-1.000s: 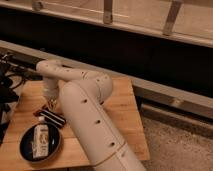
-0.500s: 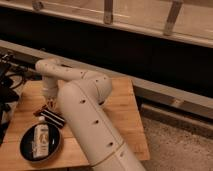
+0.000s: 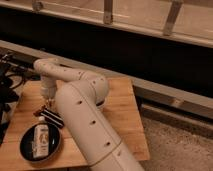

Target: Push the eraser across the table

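A dark, flat eraser (image 3: 52, 118) with pale stripes lies on the left part of the wooden table (image 3: 120, 107). My white arm reaches over the table from the lower right and bends down at the left. My gripper (image 3: 46, 106) hangs at the end of the arm, just above and behind the eraser's left end, very close to it or touching it. A small reddish bit (image 3: 38, 113) shows beside the gripper tip.
A dark round plate (image 3: 27, 150) at the table's front left corner holds a white bottle-like object (image 3: 41, 138). Dark cables and gear (image 3: 10, 82) sit off the table's left edge. A dark wall and a floor ledge run behind and to the right.
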Tool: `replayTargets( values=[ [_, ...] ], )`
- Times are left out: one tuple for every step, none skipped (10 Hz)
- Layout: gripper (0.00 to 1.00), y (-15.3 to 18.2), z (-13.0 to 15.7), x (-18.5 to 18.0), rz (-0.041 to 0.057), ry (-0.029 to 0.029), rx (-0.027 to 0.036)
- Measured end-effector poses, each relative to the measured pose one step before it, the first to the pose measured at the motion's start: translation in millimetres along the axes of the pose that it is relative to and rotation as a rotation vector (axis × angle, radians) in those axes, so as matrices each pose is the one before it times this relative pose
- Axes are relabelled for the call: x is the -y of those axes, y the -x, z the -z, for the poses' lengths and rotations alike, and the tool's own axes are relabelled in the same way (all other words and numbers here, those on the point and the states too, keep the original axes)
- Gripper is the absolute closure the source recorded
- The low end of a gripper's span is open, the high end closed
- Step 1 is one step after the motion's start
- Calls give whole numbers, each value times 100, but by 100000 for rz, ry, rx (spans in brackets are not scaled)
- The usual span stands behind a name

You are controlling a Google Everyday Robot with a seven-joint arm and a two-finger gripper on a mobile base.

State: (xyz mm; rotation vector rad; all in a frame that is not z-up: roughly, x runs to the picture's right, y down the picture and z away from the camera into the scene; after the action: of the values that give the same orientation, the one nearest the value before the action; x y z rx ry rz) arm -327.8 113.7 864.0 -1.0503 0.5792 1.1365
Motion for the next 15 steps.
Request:
replayTargets(
  values=[
    [100,139,298,526,-1515,-357,2357],
    [100,269,-46,681,-1293,-326,1497],
    [100,312,-243,801,-1719,-1217,1467],
    [100,-24,-455,210,-899,-1178,556],
    [100,12,-348,399,-810,-967,332],
    [100,80,-223,239,-496,-262,-99],
    [100,-370,-518,526,-703,-1255,-1945],
    [100,-794,-563,-7,-140,-1358,-1847],
    [100,-707,-237,-84,10,-602,-1171],
    [100,-982,-580,134,-262,-487,-1997],
    [100,-747,-286,96,-290,186,-1104],
    [100,-591,-220,4,101,232,-1094],
    [100,-995,-309,-28,267,678,-1845],
    [100,-226,33,-4,39,-101,622],
    [100,286,281,-289,173,112,986]
  ],
)
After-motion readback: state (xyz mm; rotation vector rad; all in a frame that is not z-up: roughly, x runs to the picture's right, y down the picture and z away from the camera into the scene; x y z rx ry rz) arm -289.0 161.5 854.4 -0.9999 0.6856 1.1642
